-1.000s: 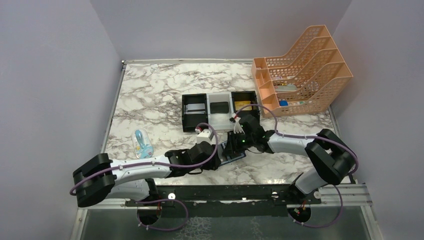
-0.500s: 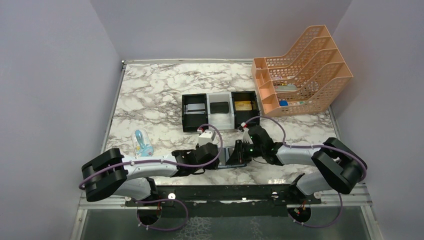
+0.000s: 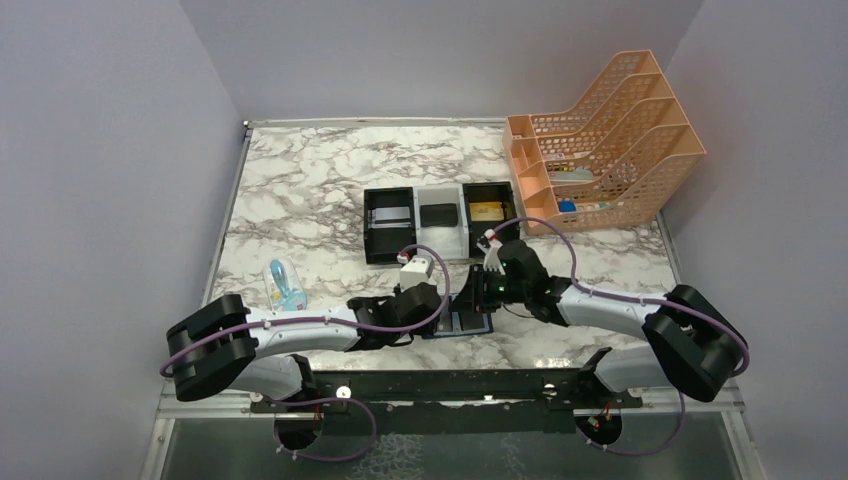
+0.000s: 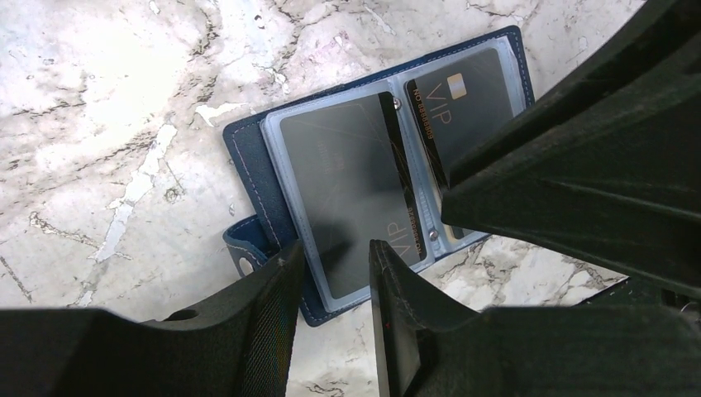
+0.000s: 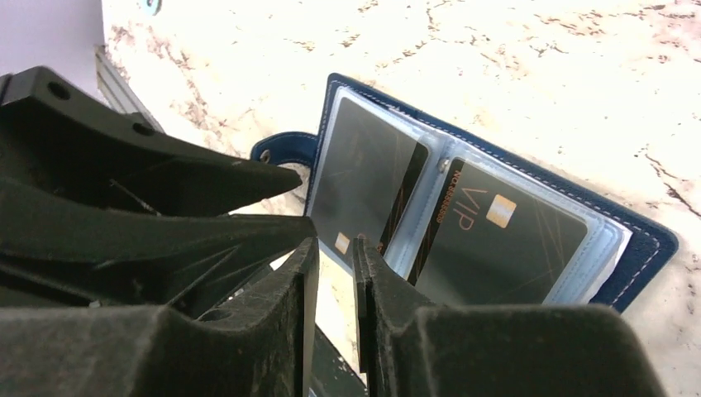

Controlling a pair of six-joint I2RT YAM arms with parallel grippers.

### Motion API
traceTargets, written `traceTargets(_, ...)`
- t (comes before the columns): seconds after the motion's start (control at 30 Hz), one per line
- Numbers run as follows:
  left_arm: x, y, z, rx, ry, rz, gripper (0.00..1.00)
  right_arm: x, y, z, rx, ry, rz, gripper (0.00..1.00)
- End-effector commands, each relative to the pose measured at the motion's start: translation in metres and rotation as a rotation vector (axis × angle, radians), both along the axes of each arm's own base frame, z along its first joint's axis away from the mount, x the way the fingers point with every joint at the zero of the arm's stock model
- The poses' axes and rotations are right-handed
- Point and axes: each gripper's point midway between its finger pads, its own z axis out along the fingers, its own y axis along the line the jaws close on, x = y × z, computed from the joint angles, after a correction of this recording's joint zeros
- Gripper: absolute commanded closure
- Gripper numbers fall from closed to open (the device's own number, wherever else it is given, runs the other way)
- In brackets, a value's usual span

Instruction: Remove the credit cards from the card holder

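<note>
The navy card holder (image 3: 466, 322) lies open on the marble table near the front edge. In the left wrist view it (image 4: 255, 169) shows two clear pockets, each with a black VIP credit card (image 4: 347, 178) (image 4: 467, 95) inside. My left gripper (image 4: 335, 252) is open with a narrow gap, its tips over the holder's near edge by the tab. My right gripper (image 5: 335, 244) is open by a thin gap and empty, just above the left card (image 5: 364, 178); the other card (image 5: 504, 240) lies beside it. Both grippers (image 3: 440, 305) (image 3: 480, 295) meet over the holder.
Three small trays stand behind: a black one (image 3: 370, 232) with a grey card, a white one (image 3: 440, 238) with a black card, a black one (image 3: 510, 205) with a gold card. A peach mesh file rack (image 3: 610, 150) stands back right. A blue-and-clear object (image 3: 283, 285) lies left.
The right gripper has risen a little to just above the holder. The left gripper has shifted a little right. The holder now lies open flat.
</note>
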Motion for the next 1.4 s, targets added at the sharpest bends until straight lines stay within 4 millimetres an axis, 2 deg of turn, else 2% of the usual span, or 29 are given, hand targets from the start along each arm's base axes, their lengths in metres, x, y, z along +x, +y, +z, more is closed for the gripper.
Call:
traceTargets(0.0, 0.006, -0.004, 0.004, 0.015, -0.032, 0.001, 0.63, 0.011, 0.001, -0.01, -0.048, -0.003, -0.024, 0.76)
traceTargets(0.27, 0.002, -0.002, -0.015, 0.061, 0.008, -0.001, 0.63, 0.008, 0.002, -0.029, -0.087, 0.036, 0.003, 0.73)
traceTargets(0.47, -0.004, 0.001, -0.028, 0.098, 0.045, -0.017, 0.73, 0.003, -0.003, -0.052, -0.133, 0.073, 0.012, 0.73)
traceTargets(0.57, -0.006, 0.005, -0.032, 0.112, 0.058, -0.02, 0.77, 0.004, -0.006, -0.05, -0.13, 0.063, -0.008, 0.76)
traceTargets(1.13, -0.006, 0.013, -0.034, 0.135, 0.059, 0.009, 0.77, 0.004, 0.002, -0.02, -0.052, 0.015, 0.024, 0.98)
traceTargets(1.37, -0.006, 0.016, -0.034, 0.141, 0.057, 0.017, 0.78, 0.001, -0.001, -0.018, -0.072, 0.005, 0.052, 0.98)
